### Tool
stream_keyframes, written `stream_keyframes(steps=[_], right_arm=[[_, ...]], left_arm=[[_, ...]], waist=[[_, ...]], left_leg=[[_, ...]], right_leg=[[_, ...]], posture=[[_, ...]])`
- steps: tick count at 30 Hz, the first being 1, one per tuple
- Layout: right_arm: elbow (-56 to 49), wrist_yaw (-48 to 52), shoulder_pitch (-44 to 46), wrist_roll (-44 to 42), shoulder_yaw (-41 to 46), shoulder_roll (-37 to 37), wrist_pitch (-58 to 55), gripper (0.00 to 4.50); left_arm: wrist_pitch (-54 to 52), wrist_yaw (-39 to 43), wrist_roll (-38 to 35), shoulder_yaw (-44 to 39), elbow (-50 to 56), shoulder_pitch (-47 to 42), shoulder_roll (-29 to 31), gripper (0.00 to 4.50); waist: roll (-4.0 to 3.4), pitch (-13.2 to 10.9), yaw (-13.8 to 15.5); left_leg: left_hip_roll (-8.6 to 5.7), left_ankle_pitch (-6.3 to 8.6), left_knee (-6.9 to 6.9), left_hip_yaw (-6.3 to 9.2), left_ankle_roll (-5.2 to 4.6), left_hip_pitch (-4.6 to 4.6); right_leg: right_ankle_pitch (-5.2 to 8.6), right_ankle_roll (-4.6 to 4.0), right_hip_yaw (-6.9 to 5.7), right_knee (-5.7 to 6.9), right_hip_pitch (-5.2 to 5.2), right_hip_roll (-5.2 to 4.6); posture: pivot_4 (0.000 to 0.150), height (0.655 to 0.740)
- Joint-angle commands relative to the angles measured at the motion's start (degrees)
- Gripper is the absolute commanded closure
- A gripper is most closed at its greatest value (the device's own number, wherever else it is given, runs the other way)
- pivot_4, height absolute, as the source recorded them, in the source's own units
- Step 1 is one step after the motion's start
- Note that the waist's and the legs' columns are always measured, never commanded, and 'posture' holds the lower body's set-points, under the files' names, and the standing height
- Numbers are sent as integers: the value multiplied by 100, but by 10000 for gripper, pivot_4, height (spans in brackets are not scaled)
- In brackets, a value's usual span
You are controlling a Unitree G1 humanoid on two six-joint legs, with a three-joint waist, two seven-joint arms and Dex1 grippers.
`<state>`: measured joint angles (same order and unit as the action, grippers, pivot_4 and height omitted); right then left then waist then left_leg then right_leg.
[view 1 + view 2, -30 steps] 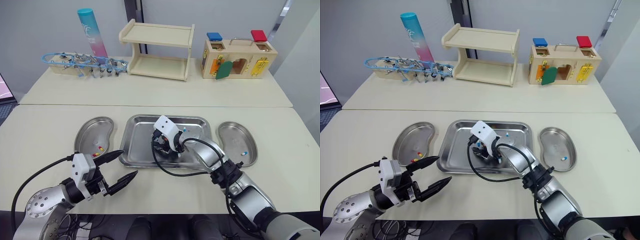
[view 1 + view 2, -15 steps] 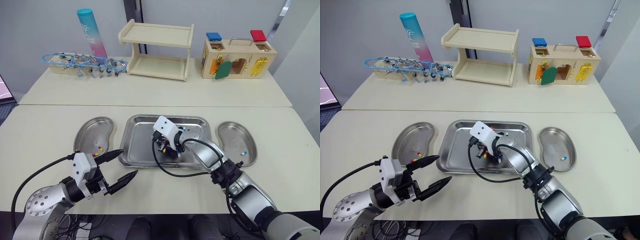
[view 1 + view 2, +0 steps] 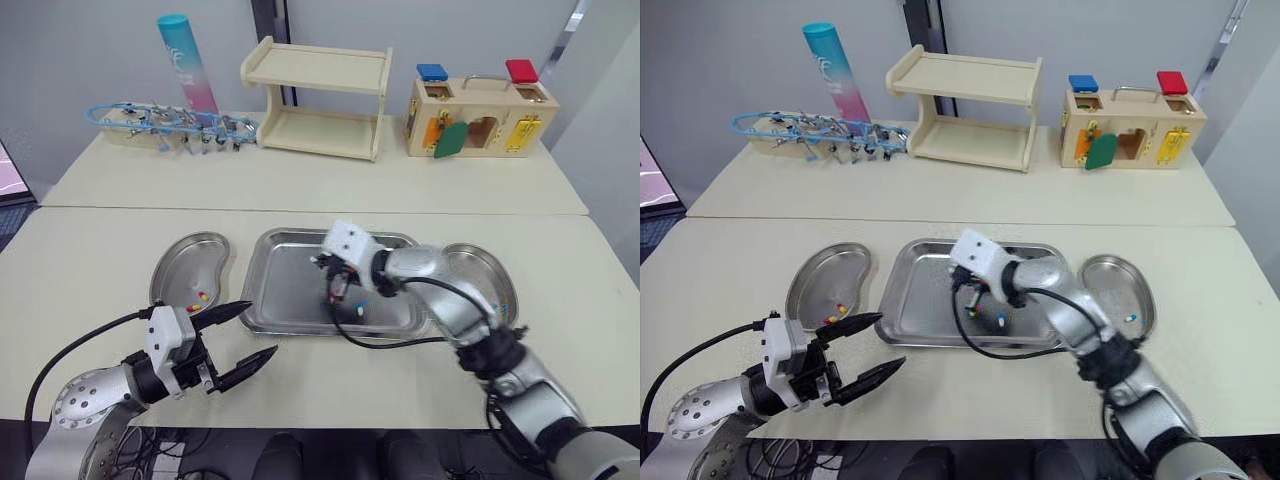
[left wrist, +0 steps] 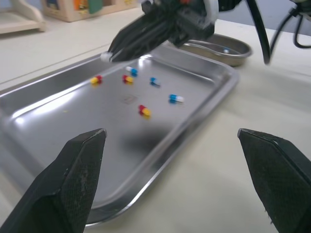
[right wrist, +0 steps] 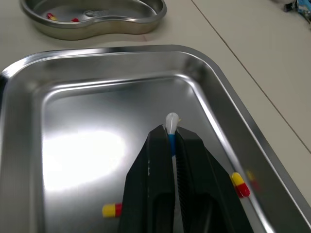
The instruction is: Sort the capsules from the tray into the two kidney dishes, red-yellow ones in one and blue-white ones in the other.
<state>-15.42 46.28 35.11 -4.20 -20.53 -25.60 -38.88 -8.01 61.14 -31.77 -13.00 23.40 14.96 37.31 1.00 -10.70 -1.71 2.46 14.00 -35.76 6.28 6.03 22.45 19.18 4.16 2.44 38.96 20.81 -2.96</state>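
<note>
right gripper [image 5: 171, 135] is narrowed almost shut, pinching a blue-white capsule [image 5: 171, 121] at the tips with the white end sticking out. it hangs over the inside of the tray [image 3: 270, 312], about mid-tray, fingers pointing mostly level to the left, tilted a little down. can't tell if the capsule touches the metal.

loose capsules lie on the tray floor near the gripper: red-yellow ones [image 4: 144, 111] and blue-white ones [image 4: 176, 98], mixed and apart from each other.

left kidney dish [image 3: 183, 258] sits just beside the tray on the robot's left, with a few red-yellow capsules [image 3: 201, 297] at its near end. right kidney dish [image 3: 1108, 272] is just beside the tray on the robot's right, with one blue-white capsule [image 3: 1130, 318] in it, partly behind the right arm.

left gripper [image 3: 258, 328] is spread wide and holds nothing. it sits low over the surface [image 3: 90, 250] in front of the tray's near left corner, fingers pointing toward the tray.

wooden shelf [image 3: 315, 98] and a lock box [image 3: 478, 112] stand on the far surface.
</note>
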Motion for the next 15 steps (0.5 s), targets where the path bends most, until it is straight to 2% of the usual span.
stream_keyframes(steps=[1, 8, 15], right_arm=[[-867, 654, -580, -667, 914, -651, 434, 44859], [-875, 1140, -1805, -1125, 2422, -2177, 511, 44859], [-259, 1032, -2598, -732, 2792, -3131, 564, 44859]], left_arm=[[-99, 243, -230, 237, 415, -120, 144, 0], [-119, 560, -281, 684, 545, -455, 231, 0], [76, 733, -187, 1000, 495, -729, 167, 0]], waist=[[0, -1, 7], [-6, -4, -60], [-6, -4, -24]], left_leg=[[0, 0, 0, -2, 0, 3], [2, 0, -1, -10, -1, 2], [2, 0, -6, -12, -1, 5]], right_leg=[[0, 0, 1, 0, 5, 0], [0, 0, 9, 8, 11, 3], [0, 0, 10, 6, 10, 3]], posture=[[1500, 7400], [1500, 7400], [1500, 7400]])
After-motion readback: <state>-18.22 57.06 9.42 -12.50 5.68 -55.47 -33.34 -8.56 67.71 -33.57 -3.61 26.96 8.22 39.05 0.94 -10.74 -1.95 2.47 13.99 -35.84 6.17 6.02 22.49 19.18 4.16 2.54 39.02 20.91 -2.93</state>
